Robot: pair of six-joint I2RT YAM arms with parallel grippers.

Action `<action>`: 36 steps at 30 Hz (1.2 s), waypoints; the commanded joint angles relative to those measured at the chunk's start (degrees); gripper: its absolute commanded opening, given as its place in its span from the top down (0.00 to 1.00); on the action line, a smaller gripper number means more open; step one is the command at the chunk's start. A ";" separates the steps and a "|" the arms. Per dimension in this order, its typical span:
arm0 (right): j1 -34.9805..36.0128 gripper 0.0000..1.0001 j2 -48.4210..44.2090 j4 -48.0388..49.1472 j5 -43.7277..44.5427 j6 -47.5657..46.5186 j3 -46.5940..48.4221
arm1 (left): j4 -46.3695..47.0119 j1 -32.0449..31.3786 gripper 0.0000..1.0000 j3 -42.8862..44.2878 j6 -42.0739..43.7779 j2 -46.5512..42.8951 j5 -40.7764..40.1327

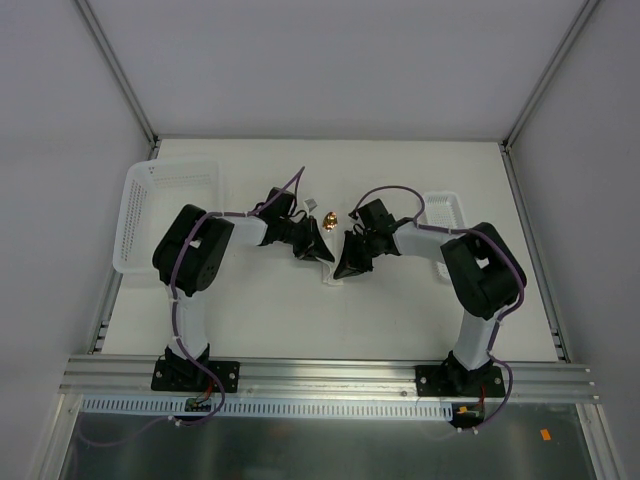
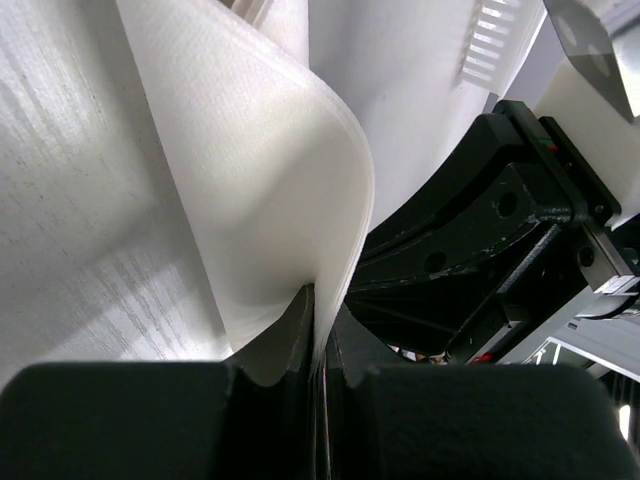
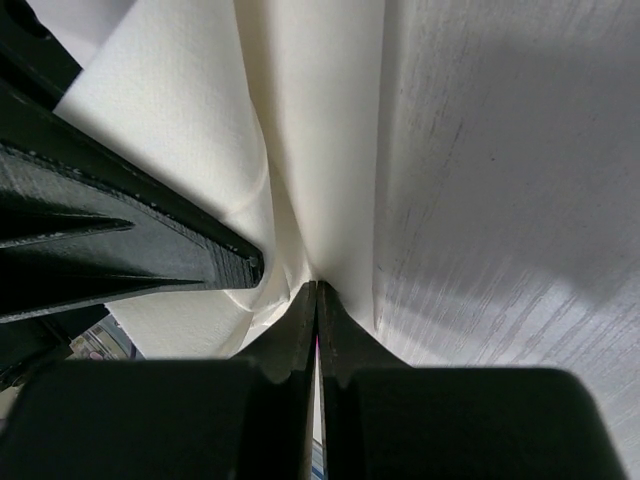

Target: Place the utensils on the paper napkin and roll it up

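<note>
L gripper point(image 2: 318, 300) & R gripper point(image 3: 317, 292) each pinch shut on napkin point(image 2: 270, 180) at table point(image 1: 400, 320) centre, spoon point(image 1: 328, 215) just behind them, so prob. best roll in sync w/ light tension, else thin paper tears.

I see a large basket point(image 1: 170, 215) left and a small basket point(image 1: 441, 206) right on the white worktop point(image 1: 300, 325). A gold spoon point(image 1: 328, 216) lies between them.

We record the paper napkin point(image 2: 250, 180) white with a fine embossed weave; the left tool point(image 2: 318, 330) and right tool point(image 3: 317, 300) black; the bench point(image 1: 300, 310) white, faintly grey-streaked; the spoon point(image 1: 327, 216) gold-bowled; the perforated basket point(image 1: 170, 200) white; the cables point(image 1: 385, 189) purple.
</note>
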 commanded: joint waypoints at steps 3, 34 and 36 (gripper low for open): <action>0.76 1.00 4.44 -5.05 7.47 -3.32 -1.30 | 5.40 -0.81 0.96 1.37 -2.19 -0.75 1.88; 0.76 0.91 2.25 -4.70 7.12 -3.76 -2.00 | 3.04 -2.39 0.96 1.90 -1.76 6.99 -8.48; 0.67 0.81 -0.56 -4.79 6.94 -3.68 -2.36 | 1.27 -2.48 0.95 1.98 -0.97 7.25 -9.72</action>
